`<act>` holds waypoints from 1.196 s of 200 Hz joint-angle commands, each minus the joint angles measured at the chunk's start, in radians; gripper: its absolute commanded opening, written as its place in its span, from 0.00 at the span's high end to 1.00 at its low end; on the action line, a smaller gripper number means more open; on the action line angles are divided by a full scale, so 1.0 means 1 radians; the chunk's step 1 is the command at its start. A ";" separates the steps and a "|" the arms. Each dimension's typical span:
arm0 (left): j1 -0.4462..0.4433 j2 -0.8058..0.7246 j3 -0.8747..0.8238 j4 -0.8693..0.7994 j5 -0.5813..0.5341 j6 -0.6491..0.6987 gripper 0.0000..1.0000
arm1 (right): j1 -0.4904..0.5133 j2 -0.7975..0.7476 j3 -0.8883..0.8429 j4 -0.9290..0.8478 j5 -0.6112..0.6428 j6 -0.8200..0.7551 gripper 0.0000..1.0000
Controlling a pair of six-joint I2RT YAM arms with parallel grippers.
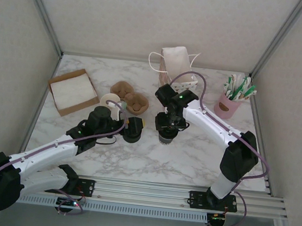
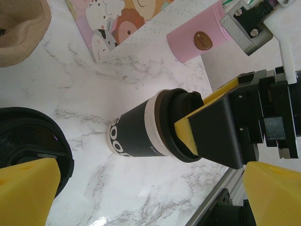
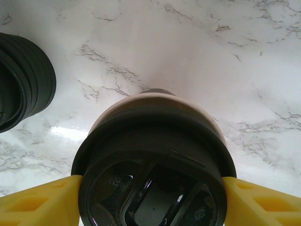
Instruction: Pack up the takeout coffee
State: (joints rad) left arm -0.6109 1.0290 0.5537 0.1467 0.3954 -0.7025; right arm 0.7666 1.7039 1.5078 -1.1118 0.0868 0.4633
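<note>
The takeout coffee is a black-walled cup with a pale band under its round black lid, standing on the marble table. My right gripper comes down from above and is shut on it, a yellow pad against each side of the lid. The left wrist view shows the cup from the side, one right fingertip on the lid rim. My left gripper is open a short way left of the cup, its yellow fingers wide apart around bare marble.
A squat pile of black lids sits beside the left gripper. Behind are brown cup carriers, a paper bag, a pink holder of stirrers and a napkin box.
</note>
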 commanded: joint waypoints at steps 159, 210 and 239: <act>0.011 -0.003 -0.012 0.036 0.002 0.014 0.00 | 0.000 0.033 -0.028 0.025 0.019 0.001 0.29; 0.011 0.002 -0.012 0.039 0.004 0.012 0.00 | -0.004 0.034 -0.041 0.031 0.014 0.000 0.29; 0.011 0.007 -0.011 0.042 0.004 0.011 0.01 | -0.006 0.024 -0.039 0.023 0.025 -0.001 0.29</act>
State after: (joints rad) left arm -0.6106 1.0294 0.5529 0.1570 0.3954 -0.7025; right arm 0.7654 1.7226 1.4960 -1.0843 0.0868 0.4633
